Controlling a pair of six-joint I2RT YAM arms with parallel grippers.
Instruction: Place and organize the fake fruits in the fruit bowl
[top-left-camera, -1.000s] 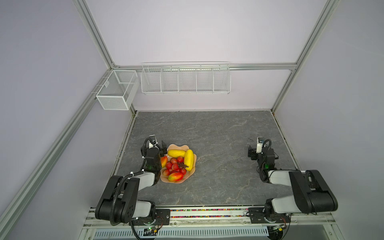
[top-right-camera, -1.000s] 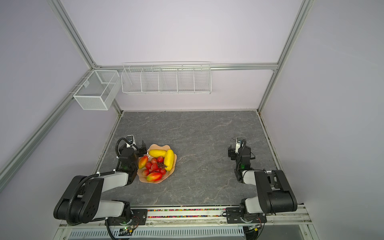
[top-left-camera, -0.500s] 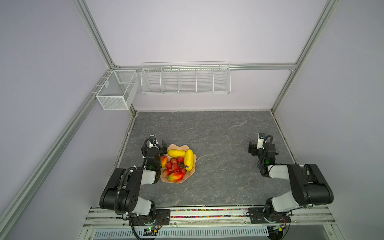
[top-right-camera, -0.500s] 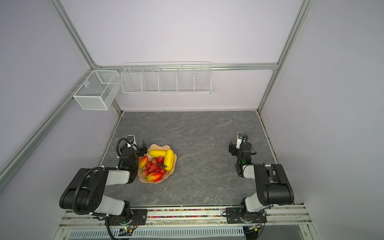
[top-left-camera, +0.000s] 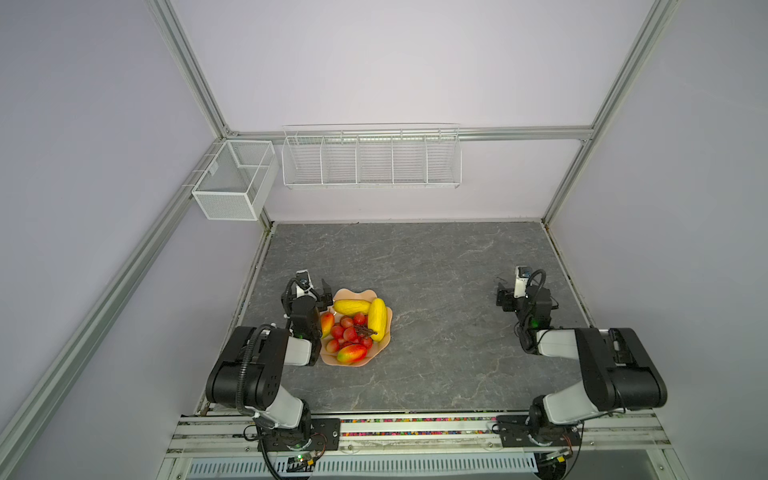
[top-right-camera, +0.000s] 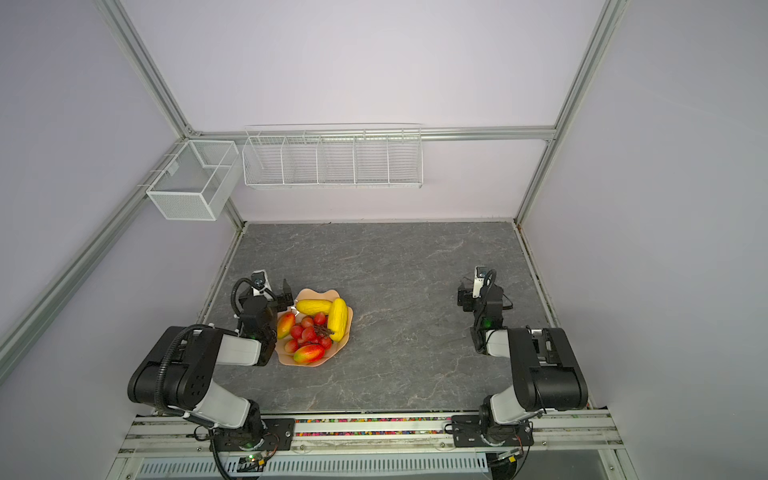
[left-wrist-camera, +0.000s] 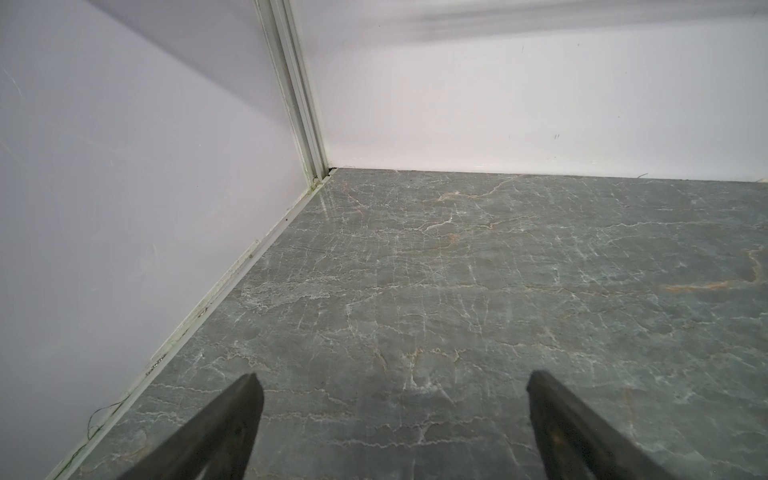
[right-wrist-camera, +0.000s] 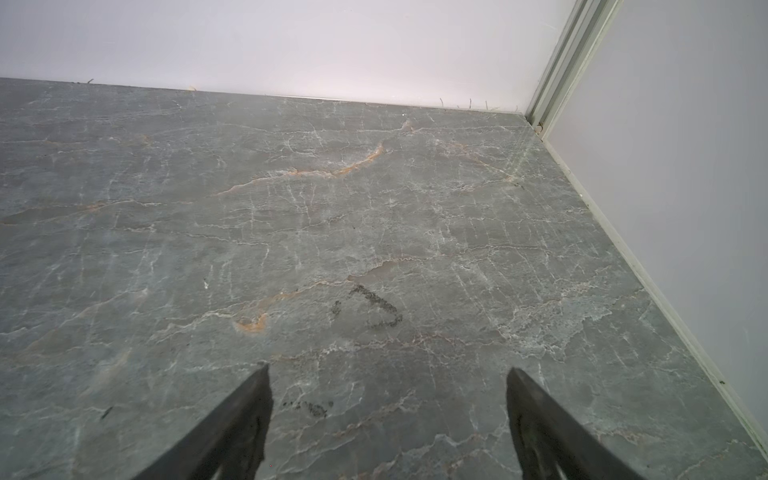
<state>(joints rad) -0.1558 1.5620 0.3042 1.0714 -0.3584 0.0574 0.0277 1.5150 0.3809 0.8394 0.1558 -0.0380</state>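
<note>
Grey marble tabletop (top-left-camera: 436, 270), lilac walls (top-left-camera: 374, 62). Fruit bowl (top-left-camera: 345, 294) near left, holding all fake fruits (top-left-camera: 353, 332): probably light, stiff, glossy-slick; best pinched across narrow middles. Left gripper (left-wrist-camera: 392, 376), right gripper (right-wrist-camera: 388, 370) spread, empty.

The left arm (top-left-camera: 257, 365) is made of bulky black joint housings joined by pale grey tubes (top-left-camera: 297, 353); a ribbed black hose (top-left-camera: 243, 374) loops over its shoulder; the right arm (top-left-camera: 598, 374) has the same black-and-grey build, with a small green light (top-left-camera: 533, 322) near the wrist and a thin black cable (top-left-camera: 540, 274) curling round a white camera (top-left-camera: 520, 283); each sits on a black base plate (top-left-camera: 326, 432); the left gripper (left-wrist-camera: 392, 376) has dark, matte, tapering fingers (left-wrist-camera: 224, 432); the right gripper (right-wrist-camera: 388, 368) matches.
</note>
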